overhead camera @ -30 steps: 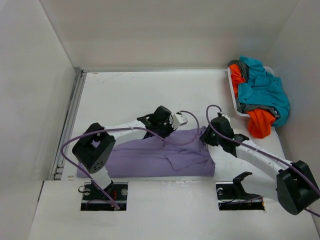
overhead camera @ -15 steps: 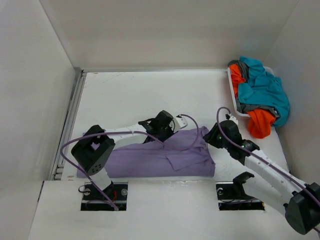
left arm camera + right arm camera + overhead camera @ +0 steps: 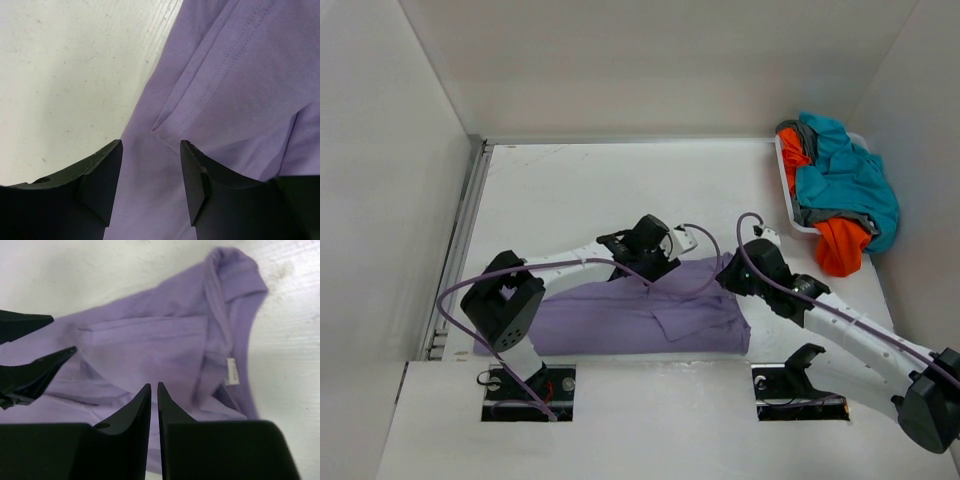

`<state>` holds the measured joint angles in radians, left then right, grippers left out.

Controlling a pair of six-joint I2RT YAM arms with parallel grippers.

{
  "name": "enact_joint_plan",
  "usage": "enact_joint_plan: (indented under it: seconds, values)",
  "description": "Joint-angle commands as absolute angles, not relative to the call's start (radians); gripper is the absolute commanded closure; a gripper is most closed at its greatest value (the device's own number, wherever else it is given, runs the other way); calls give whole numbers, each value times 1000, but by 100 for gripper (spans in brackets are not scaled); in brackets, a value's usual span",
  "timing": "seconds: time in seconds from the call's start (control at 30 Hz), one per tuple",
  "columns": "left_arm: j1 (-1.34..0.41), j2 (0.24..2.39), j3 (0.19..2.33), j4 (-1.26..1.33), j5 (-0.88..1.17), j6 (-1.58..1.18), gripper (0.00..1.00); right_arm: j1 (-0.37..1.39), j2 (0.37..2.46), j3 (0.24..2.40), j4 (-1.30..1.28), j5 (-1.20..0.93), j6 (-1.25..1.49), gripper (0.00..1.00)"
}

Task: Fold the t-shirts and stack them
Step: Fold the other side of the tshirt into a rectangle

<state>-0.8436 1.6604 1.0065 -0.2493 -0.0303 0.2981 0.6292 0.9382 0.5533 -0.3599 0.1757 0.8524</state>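
The lavender purple soft cloth t-shirt (image 3: 640, 315) lies part-folded along the near edge of the white tabletop (image 3: 580, 190), its stitched hems and creased layers clear in the left wrist view. The left gripper (image 3: 150, 170) hangs over its far edge, black fingers apart. The right gripper (image 3: 154, 390) is at the shirt's right end by the collar tag, fingers drawn almost together, seemingly on nothing. At far right, a white plastic mesh basket (image 3: 785, 190) holds the rumpled teal (image 3: 850, 180), bright orange (image 3: 840, 245) and dark grey (image 3: 820, 215) t-shirts. Since half a second ago the right wrist has shifted left, nearer the shirt; the shirt lies as before.
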Motion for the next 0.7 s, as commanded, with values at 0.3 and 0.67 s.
enact_joint_plan:
  seconds: [0.3, 0.67]
  values:
    - [-848, 1592, 1065, -334, -28, 284, 49, 631, 1018, 600, -299, 164, 871, 87]
    - [-736, 1523, 1043, -468, -25, 296, 47, 709, 1045, 462, -485, 169, 1103, 87]
